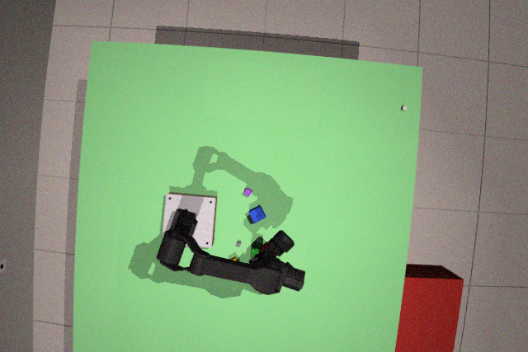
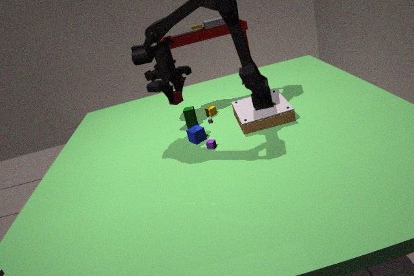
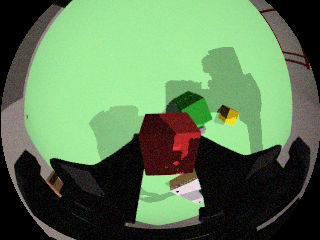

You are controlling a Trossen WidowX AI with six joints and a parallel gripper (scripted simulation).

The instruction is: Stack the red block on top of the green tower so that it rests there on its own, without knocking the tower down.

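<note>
- Green table (image 2: 301, 172), grey walls; blue cube (image 2: 195, 134) & other small cubes lie near tower (image 2: 190, 116).
- Gripper (image 2: 174, 96) pinches red block (image 2: 176, 97), carried high, prob. to clear tower top.
- Block hangs above & just beside tower, not touching.

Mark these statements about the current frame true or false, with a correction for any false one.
1. The gripper is shut on the red block. True.
2. The red block already rests on the green tower. False: it hangs in the air, above and to one side of the tower top.
3. The green tower stands upright. True.
4. The blue block sits on top of the yellow block. False: both sit apart on the table.
5. The purple block is in the gripper. False: it lies on the table near the blue block.
</note>
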